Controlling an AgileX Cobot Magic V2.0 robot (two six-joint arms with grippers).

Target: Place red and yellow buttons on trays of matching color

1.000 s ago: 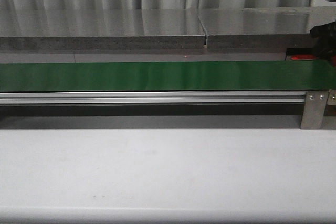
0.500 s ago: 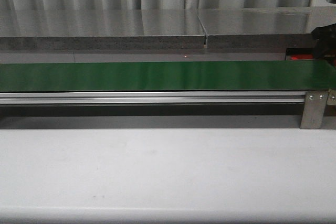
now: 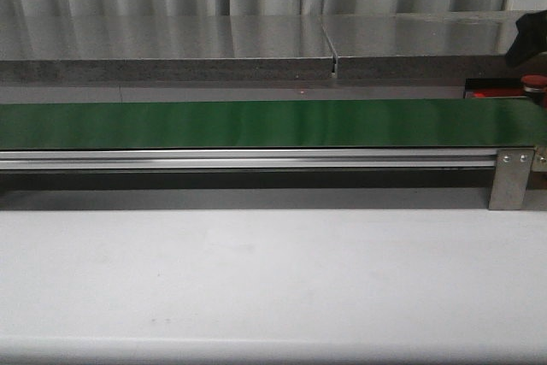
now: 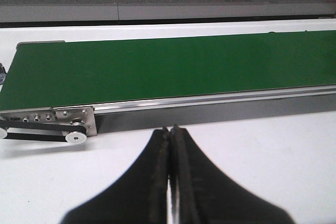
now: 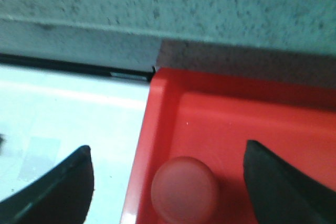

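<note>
White surface (image 5: 68, 119) adjoins the red tray (image 5: 252, 124), where the red button (image 5: 184, 187) rests between parted right fingers (image 5: 273, 182); left fingers (image 4: 157, 182) closed; button presumably light, rigid, smooth—grip its sides.

One red button (image 5: 184, 188) is in view, its domed cap showing blurred and close in the right wrist view. One red tray (image 5: 247, 124) is visible. One long green belt (image 3: 256, 123) runs across the white tabletop (image 3: 256, 279). Two pincers show: the left pincer (image 4: 169, 132) and the right pincer (image 5: 168, 177). No yellow button or yellow tray can be counted.
</note>
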